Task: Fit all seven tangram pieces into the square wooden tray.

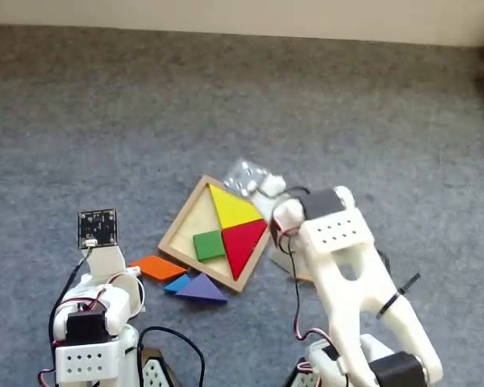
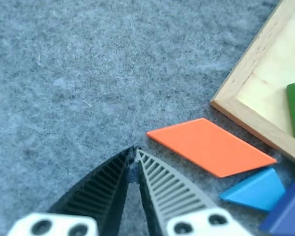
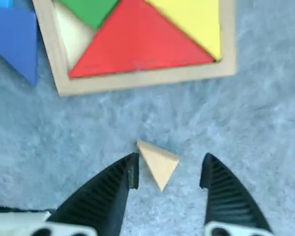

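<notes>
1. The tray [image 1: 183, 223] sits mid-table on grey felt [image 1: 105, 121]. In it are the yellow triangle [image 1: 230, 208], the red triangle [image 1: 244, 242] and the green square [image 1: 209, 245]; the rest of the floor is bare wood.
2. Four pieces are outside. The orange parallelogram [image 1: 157, 268], blue triangle [image 1: 177, 283] and purple triangle [image 1: 202, 289] are clustered just off one tray edge. A small tan triangle [image 3: 159, 161] lies on the felt near an adjacent edge.
3. The right gripper [image 3: 169, 166] has its jaws spread, one on each side of the tan triangle. I can't tell whether either tip touches it, as its height above the felt is unclear.
4. The left gripper [image 2: 135, 156] has its jaws pressed together and holds nothing. Its tips are just beside a corner of the orange parallelogram.
5. Step in hand, as a guess: closing on the tan triangle. Three of seven pieces are placed.
6. Risk: the jaws would meet slanted edges and a point, not parallel faces, so the piece may rotate or squirt out on closing.
7. Risk: the piece is low and flat. Tips too high would skim over it; too low, they would dig into the felt.
8. Risk: the tray is close by, so a bumped rim could shift the seated pieces.
9. Risk: the left tips could nudge the orange piece into the blue one, making that cluster harder to pick from.
</notes>
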You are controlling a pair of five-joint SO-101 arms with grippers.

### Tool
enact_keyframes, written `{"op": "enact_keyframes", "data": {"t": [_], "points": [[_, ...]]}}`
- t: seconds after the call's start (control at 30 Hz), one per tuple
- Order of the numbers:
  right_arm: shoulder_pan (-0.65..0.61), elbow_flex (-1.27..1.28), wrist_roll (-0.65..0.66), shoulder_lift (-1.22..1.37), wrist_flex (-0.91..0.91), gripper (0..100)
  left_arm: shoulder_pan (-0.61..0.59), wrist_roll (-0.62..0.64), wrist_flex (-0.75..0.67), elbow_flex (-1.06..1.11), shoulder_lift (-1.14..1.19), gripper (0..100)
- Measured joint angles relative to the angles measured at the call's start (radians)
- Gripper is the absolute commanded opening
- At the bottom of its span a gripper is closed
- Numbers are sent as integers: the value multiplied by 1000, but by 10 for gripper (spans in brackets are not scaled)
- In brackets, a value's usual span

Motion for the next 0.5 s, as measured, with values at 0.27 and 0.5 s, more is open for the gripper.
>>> {"op": "enact_keyframes", "data": {"t": [0.27,0.5], "points": [[57,121,146,68,-120,224,0,0,0,0,0,6],[123,121,238,207,-209,224,0,0,0,0,0,6]]}}
